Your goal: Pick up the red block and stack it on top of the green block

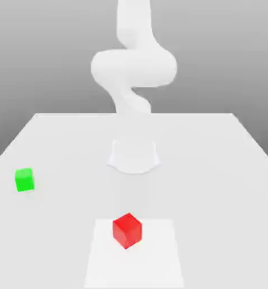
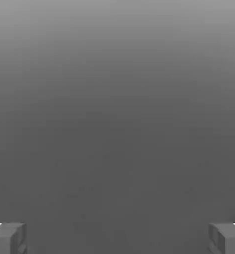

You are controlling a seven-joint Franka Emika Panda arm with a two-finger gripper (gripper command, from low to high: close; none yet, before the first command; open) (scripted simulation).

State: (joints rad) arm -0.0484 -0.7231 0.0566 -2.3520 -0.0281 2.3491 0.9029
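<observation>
The red block [image 1: 127, 230] sits on a lighter square patch of the white table [image 1: 215, 169], near the front middle of the exterior view. The green block [image 1: 24, 179] rests on the table toward the exterior view's left, well apart from the red one. The white arm [image 1: 133, 68] rises from its base [image 1: 134, 155] at the table's middle and bends upward. In the hand view my gripper [image 2: 117, 238] is open, its two grey fingertips [image 2: 8, 238] far apart with nothing between them, facing a plain grey background.
The lighter square patch [image 1: 159, 259] lies flat under the red block at the front. The table's far edge runs behind the arm's base, and its side edges slant outward toward the front.
</observation>
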